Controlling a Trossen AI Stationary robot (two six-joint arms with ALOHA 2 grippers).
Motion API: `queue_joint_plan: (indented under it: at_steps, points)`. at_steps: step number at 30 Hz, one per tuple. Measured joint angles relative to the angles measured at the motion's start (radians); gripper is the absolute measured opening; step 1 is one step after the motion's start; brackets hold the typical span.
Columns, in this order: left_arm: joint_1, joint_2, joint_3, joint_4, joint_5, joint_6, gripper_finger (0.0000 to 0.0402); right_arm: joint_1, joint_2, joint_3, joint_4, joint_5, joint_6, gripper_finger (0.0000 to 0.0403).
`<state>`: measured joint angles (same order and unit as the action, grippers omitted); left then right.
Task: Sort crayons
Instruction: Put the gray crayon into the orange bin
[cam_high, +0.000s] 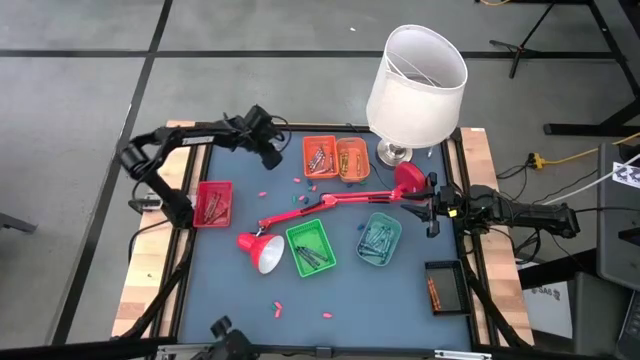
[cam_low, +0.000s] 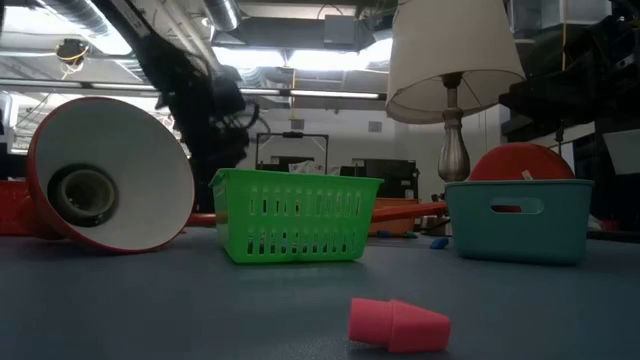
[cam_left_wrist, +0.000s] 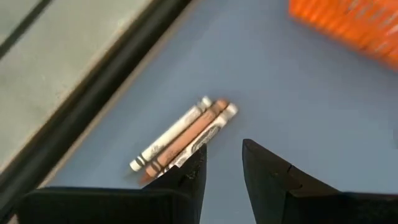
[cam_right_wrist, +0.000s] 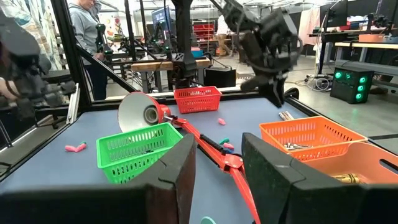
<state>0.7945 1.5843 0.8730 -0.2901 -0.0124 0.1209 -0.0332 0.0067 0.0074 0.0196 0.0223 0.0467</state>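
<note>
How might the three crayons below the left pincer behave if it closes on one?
The crayons are thin, round sticks lying side by side and touching, so they probably roll or scatter when nudged. The paper wrap likely grips fairly well. The left pincer, open above them, could pinch two.

The blue table (cam_high: 230, 290) carries 1 red desk lamp (cam_high: 310, 212) lying on its side, its white-lined shade (cam_high: 262, 252) near the green basket (cam_high: 309, 246). A teal basket (cam_high: 380, 238) stands just beside the lamp's arm. At the far side are 2 orange baskets (cam_high: 337, 157), touching each other. A red basket (cam_high: 213, 203) stands at the left edge. A white table lamp (cam_high: 415, 85) stands upright near the far right corner. A black tray (cam_high: 445, 287) lies on the right edge. In the room behind, 1 person (cam_right_wrist: 84, 28) stands.
</note>
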Motion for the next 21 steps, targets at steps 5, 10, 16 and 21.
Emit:
queue_joint_plan:
  at_steps: [5,10,16,21]
  points:
    - [0.021,0.090,0.000,0.000,0.000,0.049,0.0087,0.000,0.000,0.000,0.000,0.000,0.000,0.0129]
    - [0.037,0.123,0.000,0.005,-0.003,0.051,0.0087,0.000,0.000,0.000,0.000,0.000,0.000,0.0129]
    - [0.044,0.123,0.000,0.016,0.005,0.049,0.0087,0.000,0.000,0.000,0.000,0.000,0.000,0.0129]
    - [0.044,0.123,0.000,0.039,0.007,0.048,0.0087,0.000,0.000,0.000,0.000,0.000,0.000,0.0129]
